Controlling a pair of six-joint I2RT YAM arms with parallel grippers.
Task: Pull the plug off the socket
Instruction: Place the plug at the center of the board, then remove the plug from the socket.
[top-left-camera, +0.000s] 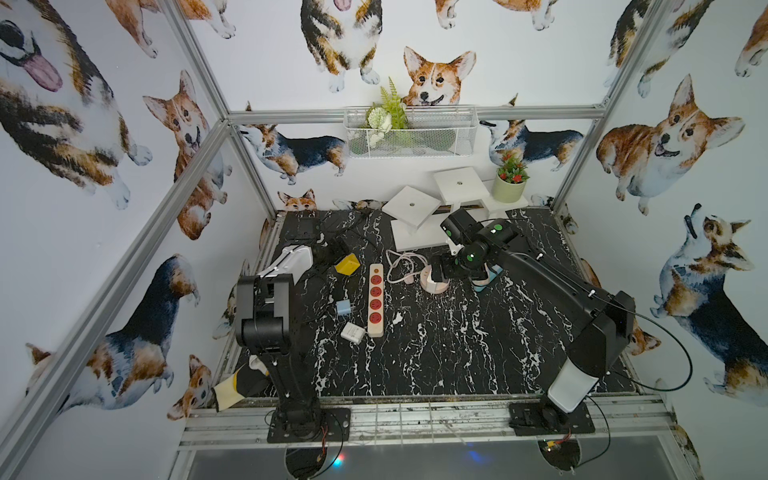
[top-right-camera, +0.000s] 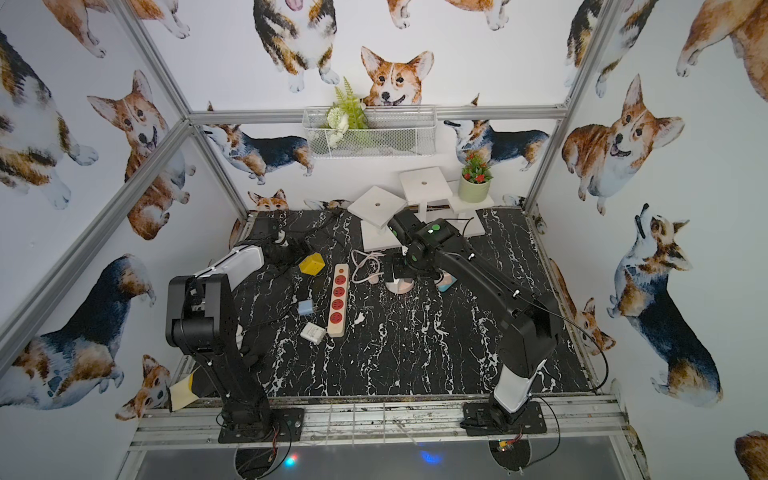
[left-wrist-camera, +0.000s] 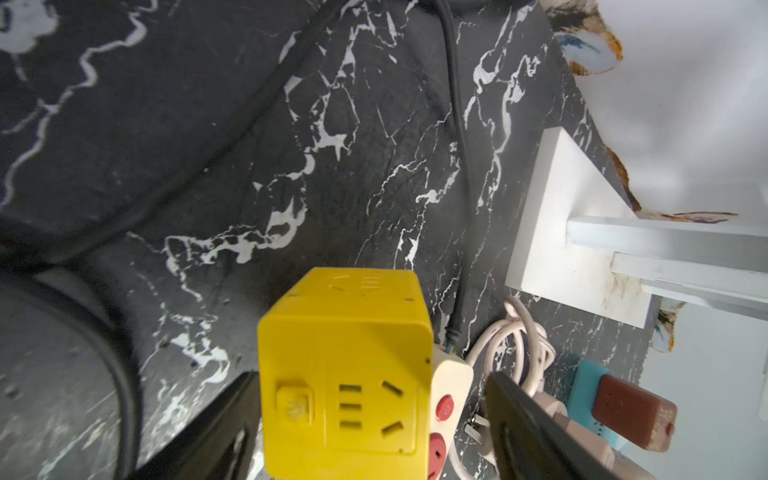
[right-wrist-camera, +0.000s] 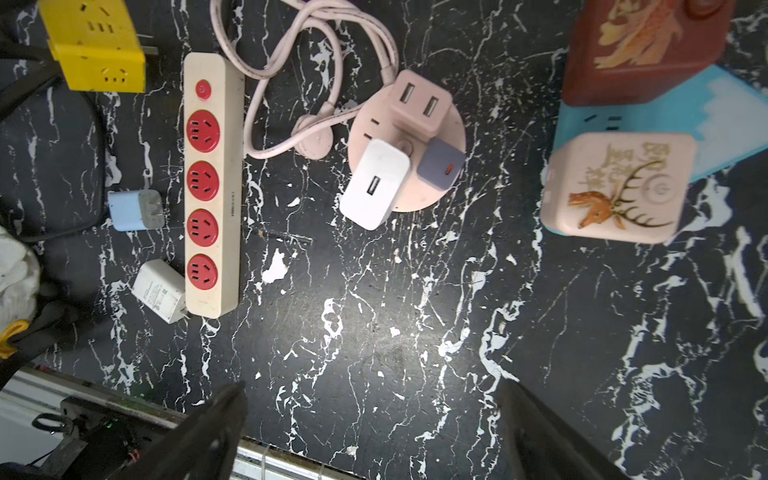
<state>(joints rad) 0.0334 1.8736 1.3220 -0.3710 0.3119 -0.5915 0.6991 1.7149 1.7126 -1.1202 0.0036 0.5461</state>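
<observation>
So the left gripper is standing open with the yellow cube plug sitting between its jaws, and one jaw is well clear of it. The cube is lying on the black marble tabletop just beside the switch end of the beige power strip. Its prongs are showing out in the open, and all four red sockets on the strip are sitting empty. The right gripper is hanging wide open with nothing in it, hovering by the round pink socket, which is carrying a white charger and a grey plug.
</observation>
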